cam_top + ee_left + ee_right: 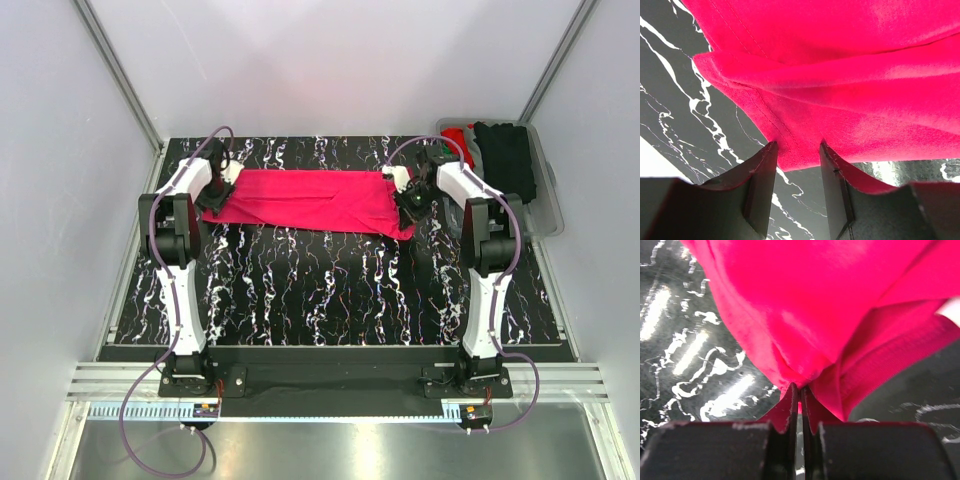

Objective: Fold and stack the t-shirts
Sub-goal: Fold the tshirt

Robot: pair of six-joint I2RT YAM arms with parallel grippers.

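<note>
1. Cloth first: the pinkish-red t-shirt (310,200) lies as a long folded band across the far part of the black marbled table (320,290). Its length runs left to right between your two arms.
2. Your left gripper (796,150) sits at the band's left end. Its jaws stand apart, and the shirt's stitched hem dips into the gap between them. Some red reflects off the right-hand finger (837,185), but nothing is squeezed there.
3. Your right gripper (801,390) is at the band's right end. Its jaws are pressed almost together and clamped on a bunched fold of the shirt. A thin sliver of red shows between the fingers (789,407).
4. From the right wrist you see several layers fanning away from that pinch, with a thicker ribbed strip running off to the right. A small white patch shows at the picture's right edge, and you cannot tell what it is.
5. On the table's far right corner, a clear bin (548,215) holds a black shirt (505,160), with a red shirt (458,135) beside it. Both are well apart from the shirt on the table.
</note>
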